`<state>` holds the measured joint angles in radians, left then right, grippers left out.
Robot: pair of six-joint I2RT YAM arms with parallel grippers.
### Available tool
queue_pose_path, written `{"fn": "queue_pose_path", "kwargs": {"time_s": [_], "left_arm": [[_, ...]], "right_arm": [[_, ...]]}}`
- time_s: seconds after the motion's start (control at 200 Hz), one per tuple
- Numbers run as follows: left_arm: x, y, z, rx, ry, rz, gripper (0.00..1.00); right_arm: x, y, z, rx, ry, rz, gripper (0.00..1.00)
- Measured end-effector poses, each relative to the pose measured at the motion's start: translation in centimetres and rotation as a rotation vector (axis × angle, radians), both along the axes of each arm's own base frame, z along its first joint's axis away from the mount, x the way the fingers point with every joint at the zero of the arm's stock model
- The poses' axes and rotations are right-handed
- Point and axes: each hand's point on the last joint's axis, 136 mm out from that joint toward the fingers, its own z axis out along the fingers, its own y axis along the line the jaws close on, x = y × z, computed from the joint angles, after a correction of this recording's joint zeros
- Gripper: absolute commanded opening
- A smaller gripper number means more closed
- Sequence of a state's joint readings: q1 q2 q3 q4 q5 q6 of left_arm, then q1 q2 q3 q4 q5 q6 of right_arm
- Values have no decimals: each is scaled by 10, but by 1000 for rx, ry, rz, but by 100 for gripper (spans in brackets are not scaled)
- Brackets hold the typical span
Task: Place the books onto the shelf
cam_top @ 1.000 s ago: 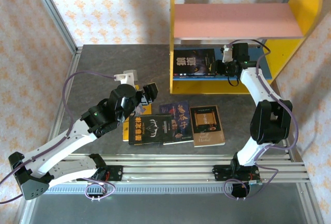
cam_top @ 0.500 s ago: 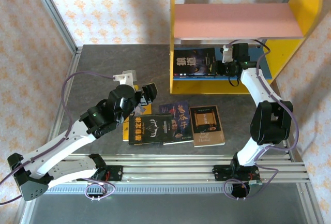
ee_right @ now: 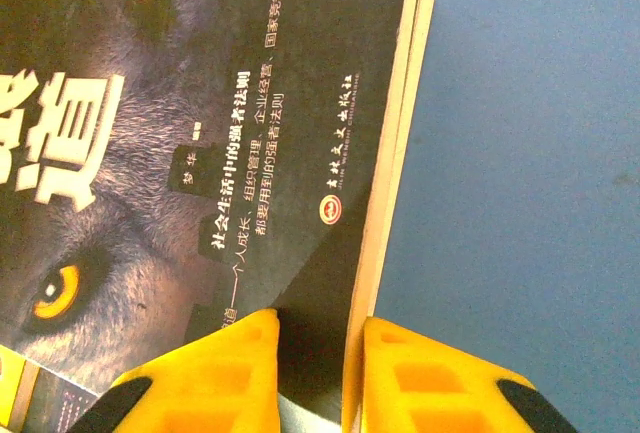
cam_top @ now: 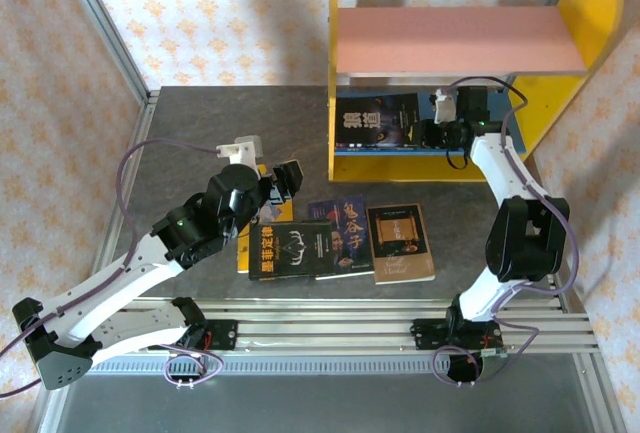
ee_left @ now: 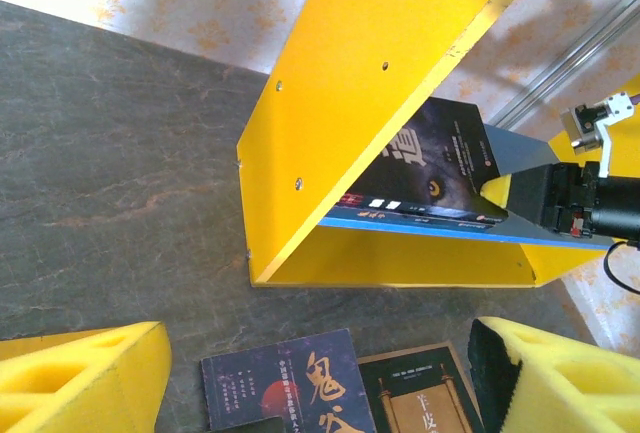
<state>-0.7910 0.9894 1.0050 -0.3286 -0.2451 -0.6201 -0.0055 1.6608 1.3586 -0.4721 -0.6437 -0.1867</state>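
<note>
Bearing shelf (cam_top: 460, 38): grey table (cam_top: 230, 118); floral walls (cam_top: 220, 13)

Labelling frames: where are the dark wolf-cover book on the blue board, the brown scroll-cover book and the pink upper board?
dark wolf-cover book (ee_right: 190, 153): right wrist view, cover centre.
brown scroll-cover book (cam_top: 399, 241): top view, cover centre.
pink upper board (cam_top: 455, 40): top view, top face.
</note>
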Motion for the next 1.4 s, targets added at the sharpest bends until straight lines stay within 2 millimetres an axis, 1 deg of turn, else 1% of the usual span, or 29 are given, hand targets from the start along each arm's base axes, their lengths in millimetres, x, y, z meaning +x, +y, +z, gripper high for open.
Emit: {"fn": "queue_pose_path", "kwargs": {"time_s": [0.395,0.631,1.146,1.326,1.356,1.391,1.401], "left_arm": [[-1,1,1,-2,-3,1,78],[-2,3,0,-1,-2,3,78],[-2,4,-1,1,-2,6,79],[-2,3,-1,1,-2,6,78],[-2,3,-1,1,-2,6,78],[-2,3,-1,1,-2,6,78],[-2,4,-1,2,-2,6,78]], "right_arm": [[-4,1,1,1,-3,25,21],[-7,5,0,20,8,41,21],[-5,8,-1,56,47,28,22],[-4,8,-2,72,65,10,27],[-4,8,-2,74,66,7,32],[-4,8,-2,79,69,2,34],[-4,8,-1,80,70,1,36]]}}
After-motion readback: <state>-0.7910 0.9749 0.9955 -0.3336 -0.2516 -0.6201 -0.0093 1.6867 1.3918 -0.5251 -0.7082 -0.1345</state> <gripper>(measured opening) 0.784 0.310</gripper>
